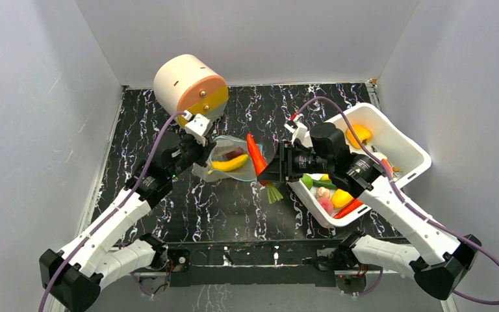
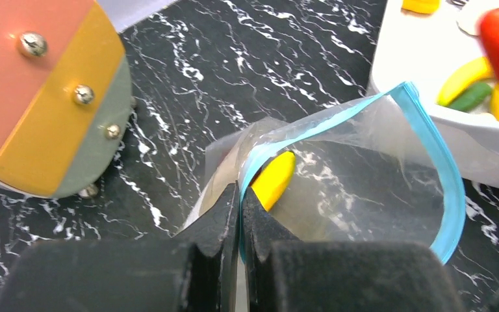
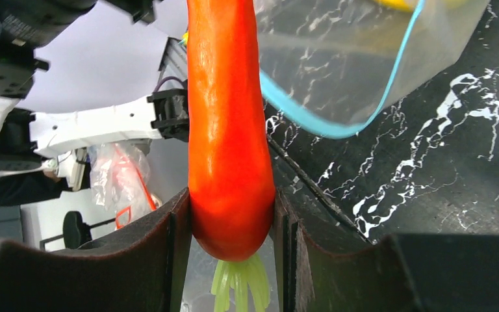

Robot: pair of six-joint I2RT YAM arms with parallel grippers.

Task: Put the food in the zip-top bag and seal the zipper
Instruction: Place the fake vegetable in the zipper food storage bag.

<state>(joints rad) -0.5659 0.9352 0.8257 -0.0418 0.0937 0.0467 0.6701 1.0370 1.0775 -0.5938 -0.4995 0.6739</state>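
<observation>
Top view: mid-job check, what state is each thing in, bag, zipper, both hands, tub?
zip-top bag: open, banana inside.
zipper: unsealed, gaping.
left hand: shut on the bag's mouth edge.
right hand: shut on red toy vegetable, at the bag's mouth.
white tub: upright, food inside.

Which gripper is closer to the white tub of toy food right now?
Right. The right gripper, holding a red-orange toy vegetable, sits just beside the white tub; the left gripper clamps the zip-top bag farther away.
</observation>
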